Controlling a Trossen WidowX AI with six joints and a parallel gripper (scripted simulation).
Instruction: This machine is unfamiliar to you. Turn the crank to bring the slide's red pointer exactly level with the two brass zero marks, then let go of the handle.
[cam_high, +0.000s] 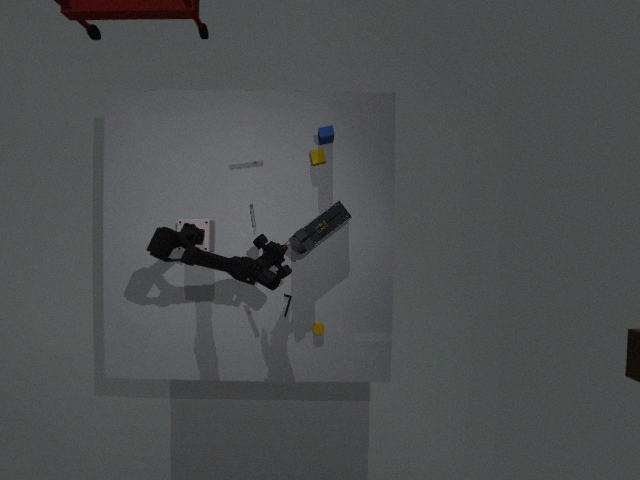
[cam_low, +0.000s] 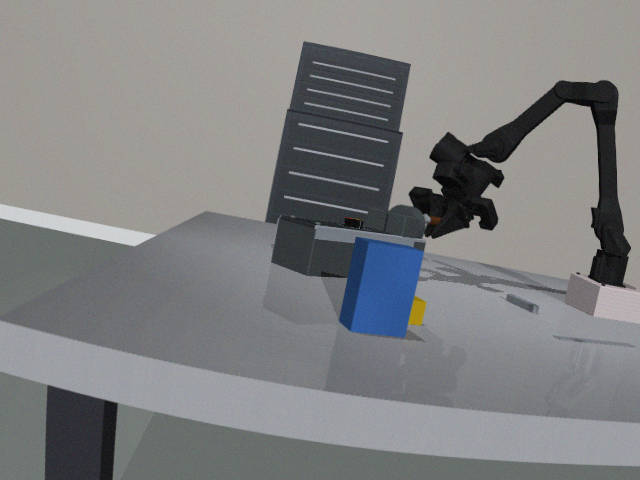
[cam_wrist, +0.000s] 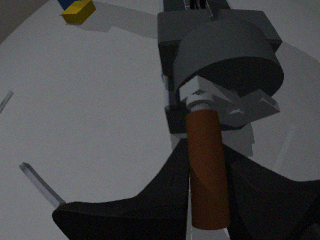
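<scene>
The dark grey machine (cam_high: 338, 210) (cam_low: 293, 250) (cam_wrist: 220, 42) stands on the table, its round crank housing facing my arm. My gripper (cam_high: 283, 250) (cam_low: 438, 223) (cam_wrist: 195, 143) is shut on the orange-brown crank handle (cam_high: 284, 247) (cam_low: 435, 220) (cam_wrist: 207, 170), which lies lengthwise between the fingers in the wrist view. A pale crank arm (cam_wrist: 197, 92) joins the handle to the machine. On the machine's top, the red pointer (cam_high: 325, 224) shows tiny beside the yellowish zero marks; whether it is exactly level with them is too small to tell. The wrist view cuts the pointer off.
A blue block (cam_high: 325, 134) (cam_low: 382, 289) and a yellow block (cam_high: 317, 157) (cam_low: 417, 311) (cam_wrist: 78, 12) stand beyond the machine. A yellow round piece (cam_high: 318, 328) and a black angled key (cam_high: 287, 304) lie on the other side. Grey bars (cam_high: 246, 165) (cam_low: 522, 303) (cam_wrist: 41, 184) lie near the arm.
</scene>
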